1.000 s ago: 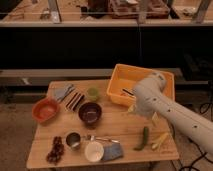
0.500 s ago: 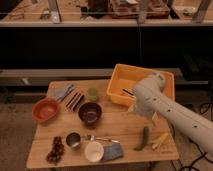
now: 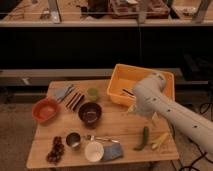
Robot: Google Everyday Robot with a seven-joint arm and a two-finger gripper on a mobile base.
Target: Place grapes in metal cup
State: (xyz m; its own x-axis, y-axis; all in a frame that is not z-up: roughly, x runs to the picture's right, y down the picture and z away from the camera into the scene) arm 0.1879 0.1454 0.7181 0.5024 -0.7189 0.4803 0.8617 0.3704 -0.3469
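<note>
All grapes well apart from gripper near bin

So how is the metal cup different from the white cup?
The metal cup is shiny grey and dark inside; the white cup is pale all over. The white cup looks wider than the metal cup. The metal cup sits next to the grapes, the white cup against a blue cloth. Both stand upright near the table's front. The gripper is by the yellow bin, far from both.
</note>
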